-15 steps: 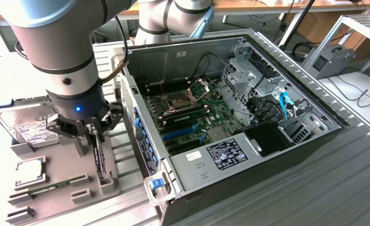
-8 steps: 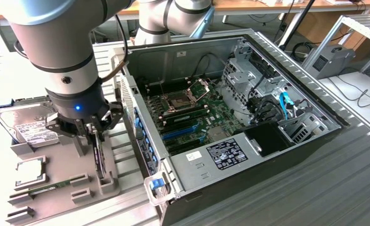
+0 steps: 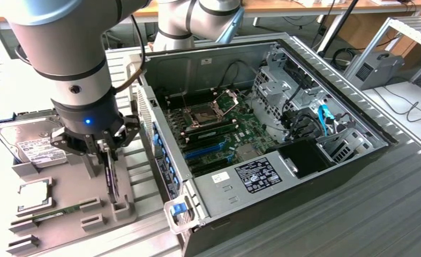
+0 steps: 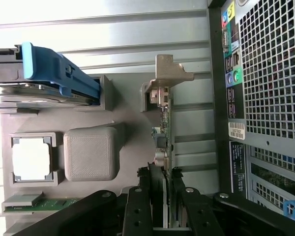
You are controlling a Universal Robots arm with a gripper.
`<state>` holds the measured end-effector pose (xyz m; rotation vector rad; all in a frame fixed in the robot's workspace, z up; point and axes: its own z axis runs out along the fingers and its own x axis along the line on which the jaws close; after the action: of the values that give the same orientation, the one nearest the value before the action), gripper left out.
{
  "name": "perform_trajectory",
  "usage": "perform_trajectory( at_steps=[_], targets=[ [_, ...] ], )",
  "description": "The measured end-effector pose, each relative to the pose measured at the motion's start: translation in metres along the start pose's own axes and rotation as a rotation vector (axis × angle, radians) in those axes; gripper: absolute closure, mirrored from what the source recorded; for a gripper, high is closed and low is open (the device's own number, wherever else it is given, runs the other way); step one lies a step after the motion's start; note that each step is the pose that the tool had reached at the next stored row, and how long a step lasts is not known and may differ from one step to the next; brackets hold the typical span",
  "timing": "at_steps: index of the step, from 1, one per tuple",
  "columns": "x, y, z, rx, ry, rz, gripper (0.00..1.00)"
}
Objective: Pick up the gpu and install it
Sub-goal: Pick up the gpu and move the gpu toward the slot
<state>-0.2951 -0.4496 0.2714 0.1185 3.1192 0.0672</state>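
Exterior view: the gripper (image 3: 99, 147) is seen lowered over the grey fixture tray (image 3: 67, 209), on the exterior view's left of the open computer case (image 3: 196, 64). The gpu (image 3: 110, 179) is held on edge directly beneath the claw, a thin black blade whose lower edge appears to be seated in a slotted block of the tray; whether it has been raised at all cannot be told.

The relation that matters is settled most clearly in the wrist view. The card is seen edge-on, and its long axis runs straight out from between the fingers (image 4: 155, 189) towards the silver bracket (image 4: 171, 73), which rests against a small grey holder block. The near end of the card is hidden behind the gripper body. The two fingers are set one against each flat face, so the jaws are judged to be closed on the gpu across its thin dimension, with no gap to be made out on either side.

Relative to the claw, the card is therefore not offset: it is centred between the jaws and extends below them. The case wall with its perforated grille lies just beside the card and roughly parallel to its long axis. The motherboard (image 3: 246, 128) is well apart, inside the case towards the exterior view's right. A hard drive (image 3: 35, 142) and a memory stick (image 3: 53, 214) are left in the tray, untouched.
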Motion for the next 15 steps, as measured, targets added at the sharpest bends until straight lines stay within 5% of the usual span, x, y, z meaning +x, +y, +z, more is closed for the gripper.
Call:
perform_trajectory(
  at_steps=[15],
  targets=[
    [-0.0001, 0.0002, -0.0048, -0.0001, -0.0001, 0.0, 0.72]
  ],
)
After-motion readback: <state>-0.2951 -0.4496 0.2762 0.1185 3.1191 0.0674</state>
